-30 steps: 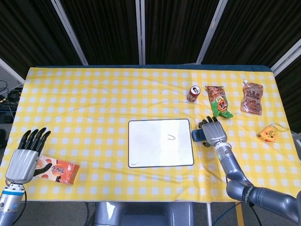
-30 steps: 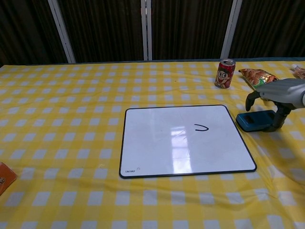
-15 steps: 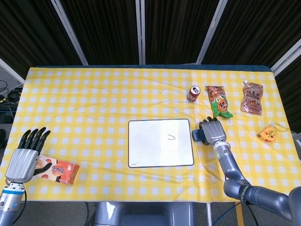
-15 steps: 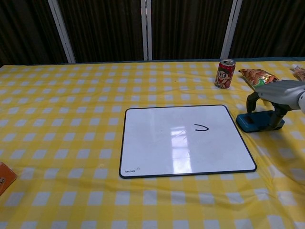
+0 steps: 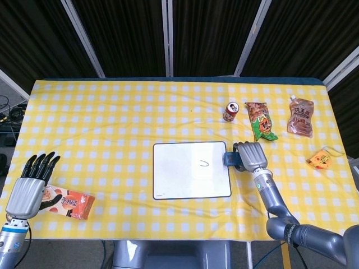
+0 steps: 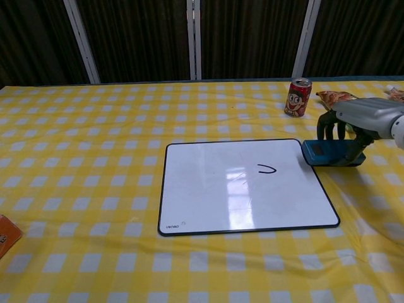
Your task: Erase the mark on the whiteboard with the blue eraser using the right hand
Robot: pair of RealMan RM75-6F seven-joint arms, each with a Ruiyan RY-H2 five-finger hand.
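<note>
Fingers of the right hand [image 6: 353,129] are curled around the blue eraser [image 6: 328,153] at the whiteboard [image 5: 191,170] edge. If pressed unevenly, the board could be shoved and the mark [image 6: 266,168] missed. The left hand [image 5: 28,188] is held spread, empty.

Yellow checked tablecloth [image 5: 112,123] before dark, pale-framed wall panels [image 5: 123,33].

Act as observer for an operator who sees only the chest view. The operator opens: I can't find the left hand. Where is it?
Observer: The left hand is at the table's near left corner, fingers spread, holding nothing.
Operator: What is the orange scrap at my left edge?
Observer: A snack packet, lying by that hand.
Operator: Is anything to the right of the right hand?
Observer: A small yellow object and, farther back, a brown pouch.
</note>
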